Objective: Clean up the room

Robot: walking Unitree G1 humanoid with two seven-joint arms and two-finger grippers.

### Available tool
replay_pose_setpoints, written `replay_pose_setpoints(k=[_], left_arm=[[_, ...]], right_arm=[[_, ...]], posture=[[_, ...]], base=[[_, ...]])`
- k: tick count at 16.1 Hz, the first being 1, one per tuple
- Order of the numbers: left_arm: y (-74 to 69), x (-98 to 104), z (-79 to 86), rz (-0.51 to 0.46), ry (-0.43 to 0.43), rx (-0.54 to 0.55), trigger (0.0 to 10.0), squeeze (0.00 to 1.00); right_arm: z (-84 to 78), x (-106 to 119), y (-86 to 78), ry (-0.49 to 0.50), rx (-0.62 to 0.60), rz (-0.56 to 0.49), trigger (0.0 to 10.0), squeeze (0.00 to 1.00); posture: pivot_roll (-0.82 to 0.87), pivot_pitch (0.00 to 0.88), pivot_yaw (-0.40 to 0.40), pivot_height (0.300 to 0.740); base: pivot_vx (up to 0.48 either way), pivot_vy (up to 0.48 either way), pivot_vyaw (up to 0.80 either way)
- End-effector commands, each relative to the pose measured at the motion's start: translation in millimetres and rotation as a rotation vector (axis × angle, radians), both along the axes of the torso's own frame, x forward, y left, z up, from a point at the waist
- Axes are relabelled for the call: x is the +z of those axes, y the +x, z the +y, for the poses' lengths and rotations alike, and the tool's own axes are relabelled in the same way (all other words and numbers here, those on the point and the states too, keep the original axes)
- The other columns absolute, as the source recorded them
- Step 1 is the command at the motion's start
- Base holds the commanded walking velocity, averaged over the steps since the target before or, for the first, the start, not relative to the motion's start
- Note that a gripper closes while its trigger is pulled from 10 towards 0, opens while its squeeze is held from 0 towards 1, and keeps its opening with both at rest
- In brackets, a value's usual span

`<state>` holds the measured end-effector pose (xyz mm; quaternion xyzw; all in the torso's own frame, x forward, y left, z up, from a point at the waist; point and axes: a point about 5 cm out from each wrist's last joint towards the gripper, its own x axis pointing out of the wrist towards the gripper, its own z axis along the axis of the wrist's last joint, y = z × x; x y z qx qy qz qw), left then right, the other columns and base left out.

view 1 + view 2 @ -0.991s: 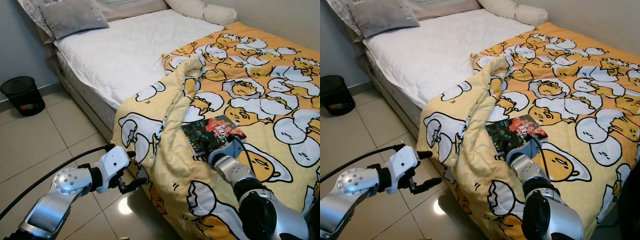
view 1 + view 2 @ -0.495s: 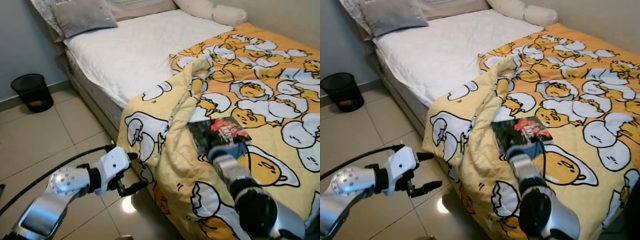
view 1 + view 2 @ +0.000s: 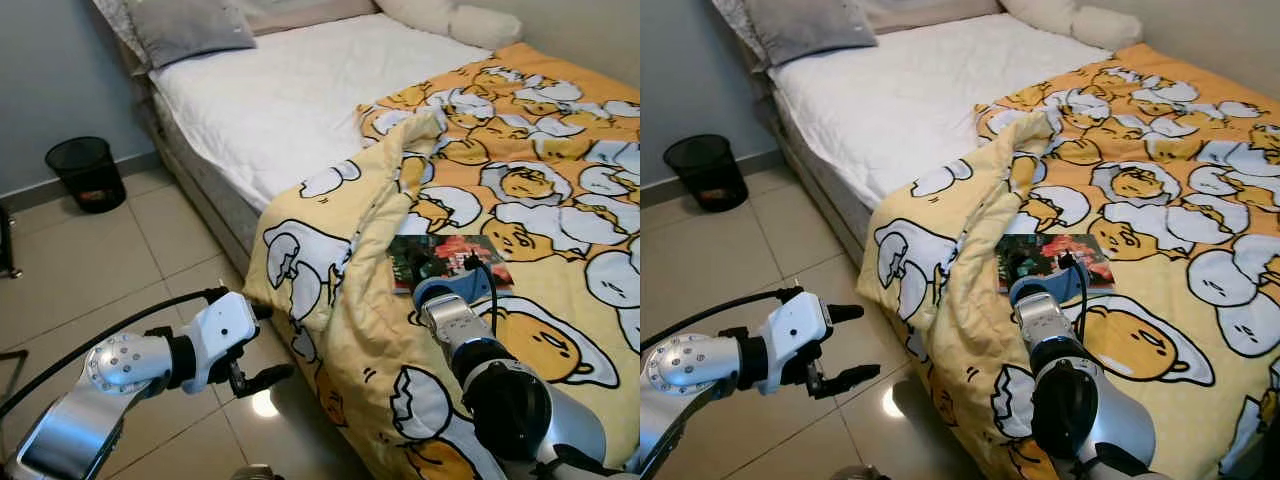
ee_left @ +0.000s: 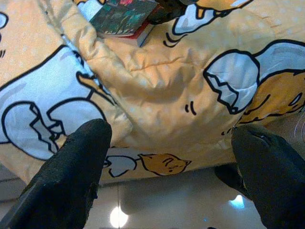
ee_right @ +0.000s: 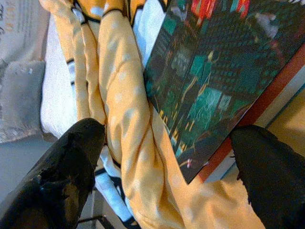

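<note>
A book [image 3: 446, 259] with a dark green and red cover lies flat on the yellow egg-print blanket [image 3: 520, 185] near the bed's edge. My right gripper [image 5: 169, 143] is open at the book's near edge, one finger [image 5: 76, 157] over the blanket fold and the other finger [image 5: 267, 167] by the book's red-edged corner. From the head camera its fingers are hidden behind the wrist [image 3: 448, 315]. Over the tiled floor beside the bed, my left gripper [image 3: 274, 343] is open and holds nothing; it faces the hanging blanket [image 4: 157, 86].
The white mattress [image 3: 300, 90] lies bare at the bed's head, with a grey pillow [image 3: 195, 25] and a white pillow [image 3: 450, 20]. A black waste bin [image 3: 88, 172] stands on the tiled floor [image 3: 110, 260] by the wall. A dark furniture leg [image 3: 5, 240] is at the far left.
The camera has swung left, bringing more floor into view. Both grippers hold about the same places relative to the bed, and the book has turned a little.
</note>
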<state>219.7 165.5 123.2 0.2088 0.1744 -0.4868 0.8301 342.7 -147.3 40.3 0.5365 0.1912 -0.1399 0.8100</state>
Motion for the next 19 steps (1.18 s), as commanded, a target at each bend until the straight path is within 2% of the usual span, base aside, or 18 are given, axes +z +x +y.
replay_pose_setpoints(k=[1,5,19], left_arm=[[-2.0,4.2,0.7,-0.008,0.002,0.001,10.0,0.94],[-4.6,3.8,-1.9,0.003,0.002,0.005,10.0,0.93],[-4.9,3.9,-2.2,0.004,0.001,0.005,10.0,0.93]], right_arm=[[1.2,-8.2,-6.2,0.019,-0.011,0.032,10.0,0.00],[-5.7,-19.3,-15.6,0.032,-0.067,0.075,10.0,0.00],[-6.3,-19.6,-15.9,0.035,-0.070,0.073,10.0,0.00]], posture=[[0.40,0.064,0.006,0.740],[0.39,0.060,0.015,0.740],[0.39,0.059,0.015,0.740]], base=[[0.000,0.000,0.00],[0.000,0.000,0.00],[0.000,0.000,0.00]])
